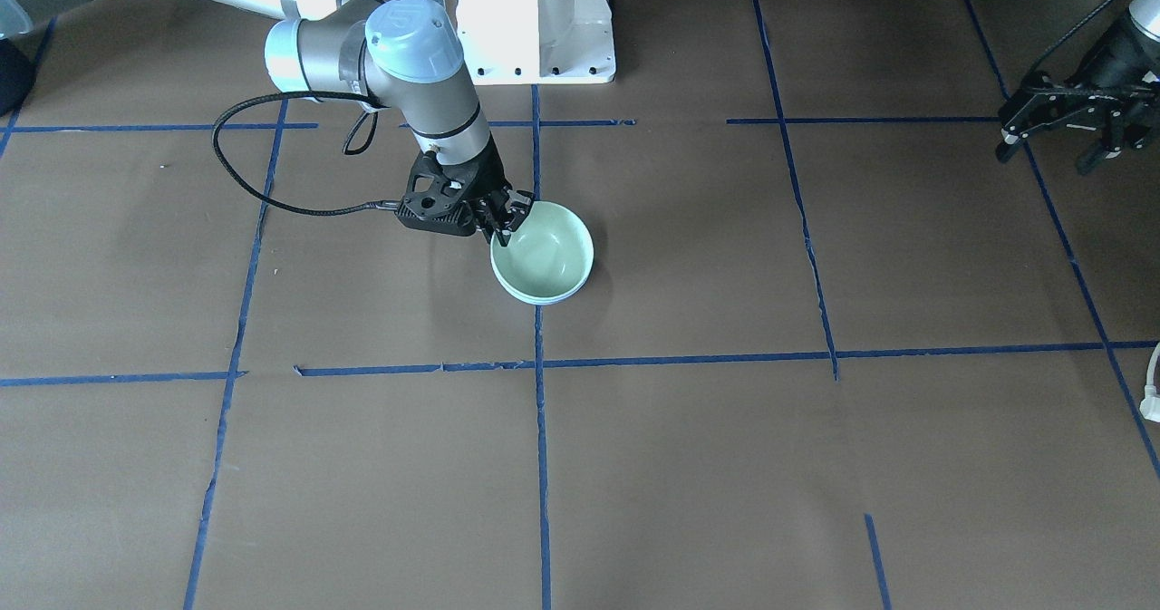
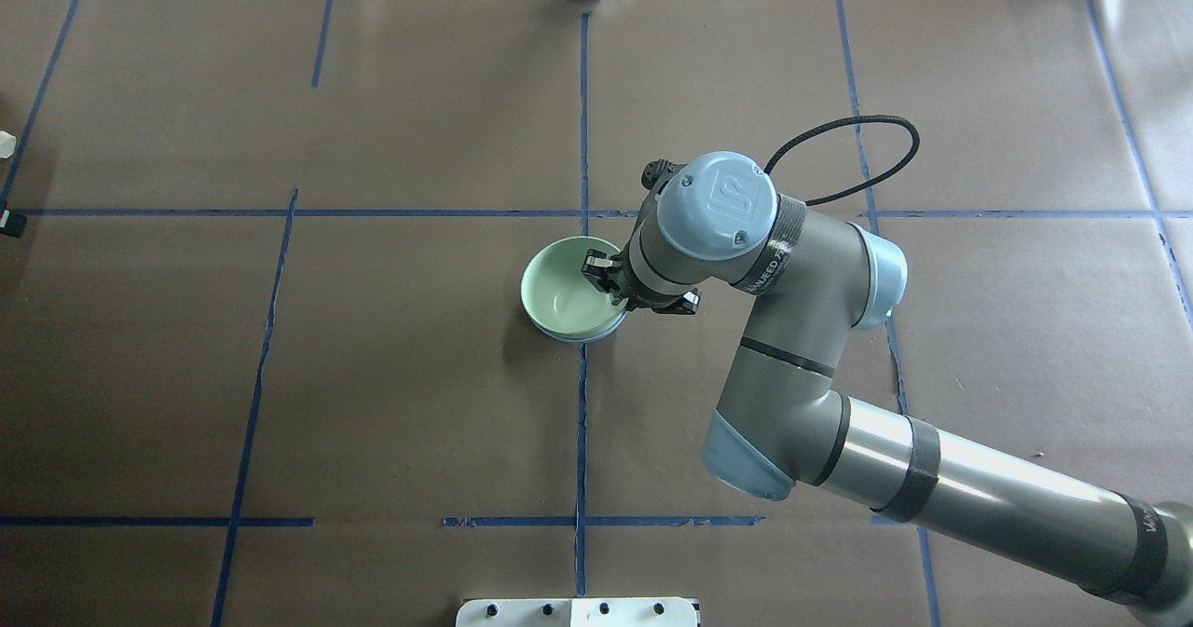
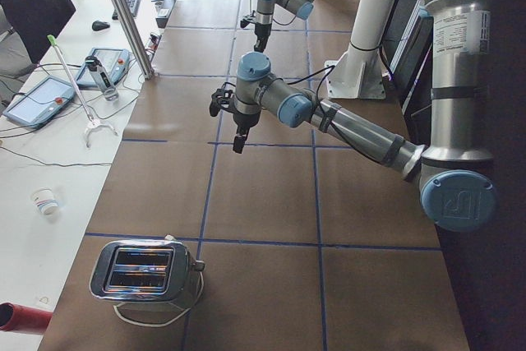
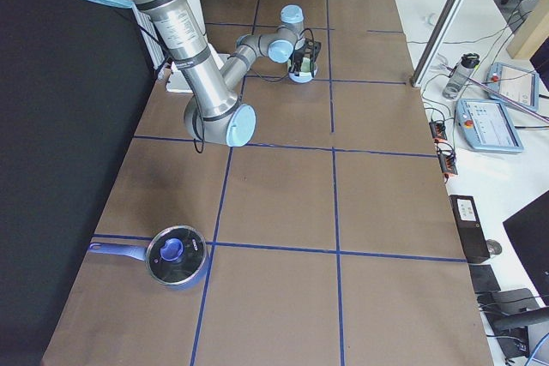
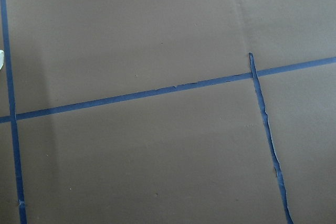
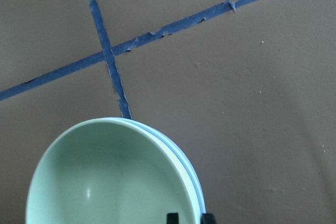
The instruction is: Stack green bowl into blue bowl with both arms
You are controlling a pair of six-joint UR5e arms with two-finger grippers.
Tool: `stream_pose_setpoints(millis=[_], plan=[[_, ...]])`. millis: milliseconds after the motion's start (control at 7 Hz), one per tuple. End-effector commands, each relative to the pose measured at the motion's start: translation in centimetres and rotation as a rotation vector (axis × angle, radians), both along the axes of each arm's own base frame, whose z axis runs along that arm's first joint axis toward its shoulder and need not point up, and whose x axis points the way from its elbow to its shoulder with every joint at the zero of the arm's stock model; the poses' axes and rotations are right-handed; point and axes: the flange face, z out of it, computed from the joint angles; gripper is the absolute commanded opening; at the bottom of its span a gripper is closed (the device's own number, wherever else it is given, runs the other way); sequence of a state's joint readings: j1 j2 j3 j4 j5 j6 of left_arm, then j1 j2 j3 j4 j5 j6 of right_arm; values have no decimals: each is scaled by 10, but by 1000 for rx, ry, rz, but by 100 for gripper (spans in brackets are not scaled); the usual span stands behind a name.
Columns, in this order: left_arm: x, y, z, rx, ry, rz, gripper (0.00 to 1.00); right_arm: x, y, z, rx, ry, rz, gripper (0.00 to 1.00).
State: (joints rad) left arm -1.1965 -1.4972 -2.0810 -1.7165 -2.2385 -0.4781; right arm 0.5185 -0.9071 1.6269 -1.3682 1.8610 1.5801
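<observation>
The green bowl (image 1: pixel 544 252) sits nested inside the blue bowl (image 1: pixel 536 301) near the table's middle, and only a thin blue rim shows under it. Both also show in the overhead view, green bowl (image 2: pixel 564 296) and blue bowl (image 2: pixel 570 337). My right gripper (image 1: pixel 507 217) is over the bowls' edge on the robot's side. In the right wrist view its fingertips (image 6: pixel 172 217) straddle the rim, opening to let go of the green bowl (image 6: pixel 105 182), with the blue rim (image 6: pixel 196 190) just outside. My left gripper (image 1: pixel 1051 150) hangs open and empty, far off at the table's side.
The white pedestal base (image 1: pixel 535 21) stands at the robot's side of the table. A toaster (image 3: pixel 144 273) stands at the table's left end and a lidded pan (image 4: pixel 176 255) at its right end. Blue tape lines cross the brown table cover (image 1: pixel 689 465).
</observation>
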Motion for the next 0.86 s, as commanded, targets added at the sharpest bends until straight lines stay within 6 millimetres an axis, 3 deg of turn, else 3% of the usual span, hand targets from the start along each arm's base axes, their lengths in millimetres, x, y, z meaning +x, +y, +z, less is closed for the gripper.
stream_pose_setpoints(millis=[0,143,286,429,571,714], plan=[[0,0,0,-3,5,2,100,19,2,-13,-2,-8,5,100],[0,0,4,-8,4,10,100,67,-1,-25,-4,-16,35,100],[-3,6,17,-20,-9,17,100,136,0,-3,-45,-18,31,100],[-17,7,26,26,-33,47,100,204,-12,26,-18,-19,-5,100],[-38,10,44,53,-60,67,100,259,-12,70,35,18,-64,100],[-62,10,74,78,-95,101,100,325,-17,125,109,67,-136,100]])
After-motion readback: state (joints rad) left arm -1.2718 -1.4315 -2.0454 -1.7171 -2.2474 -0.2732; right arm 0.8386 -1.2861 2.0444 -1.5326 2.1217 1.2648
